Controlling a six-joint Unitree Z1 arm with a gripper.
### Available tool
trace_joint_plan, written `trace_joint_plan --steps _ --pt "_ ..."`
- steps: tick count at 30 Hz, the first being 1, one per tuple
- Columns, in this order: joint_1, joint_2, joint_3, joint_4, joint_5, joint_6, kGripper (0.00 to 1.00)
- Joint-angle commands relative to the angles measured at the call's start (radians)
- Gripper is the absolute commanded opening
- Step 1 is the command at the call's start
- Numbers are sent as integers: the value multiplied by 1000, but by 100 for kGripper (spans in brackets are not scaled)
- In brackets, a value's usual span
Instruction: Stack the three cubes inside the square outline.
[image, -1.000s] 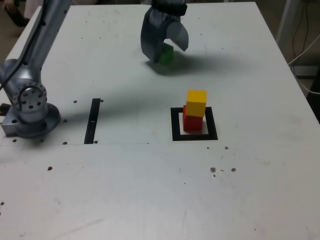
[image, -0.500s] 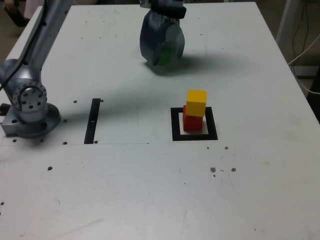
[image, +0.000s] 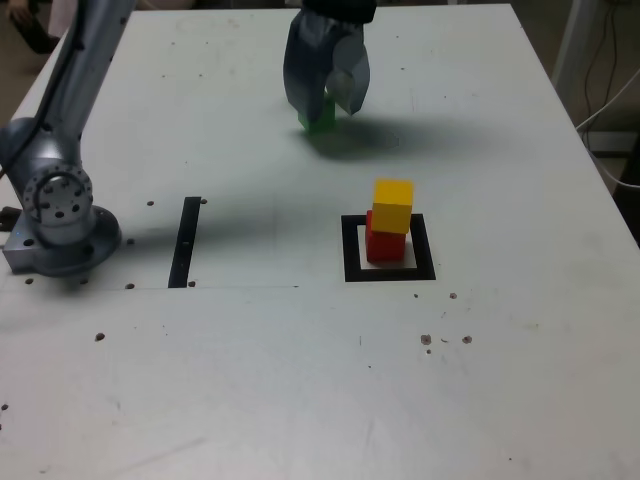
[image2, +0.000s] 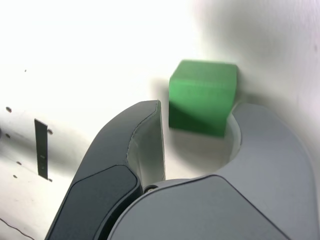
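White and scuffed, the bench (image: 300, 380) spreads under me, dotted with small dark marks and crossed by one straight black tape strip (image: 185, 241). At its far side my claw (image: 322, 108) is around the green cube (image2: 202, 97); in the wrist view one jaw is near the cube's side and the other stands clear of its opposite face, so I judge the grip not yet made. The cube is still on the bench.

Nearer the camera than my claw, and toward the exterior view's right, the yellow cube (image: 393, 206) sits on the red cube (image: 384, 244) inside the square outline (image: 349, 250). The yellow one is slightly askew on the red.

So two cubes are stacked and the last one is still on the bench. Next I need to line up on the green cube and grasp it, then lift straight up, clear the stack's height, carry over it, and set the green cube down squarely before letting go; a nudge could topple the pair.

No brand, label or writing is legible anywhere.
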Motion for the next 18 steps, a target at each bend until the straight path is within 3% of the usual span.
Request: trace_joint_plan --steps 1,8,10,15,18 --pt "-9 -19 6 3 -2 1 26" --pt "-25 -40 16 4 9 7 29" --pt "-25 -41 15 3 18 13 44" --pt "-24 -44 16 2 45 26 94" --pt "-24 -46 17 2 62 29 99"
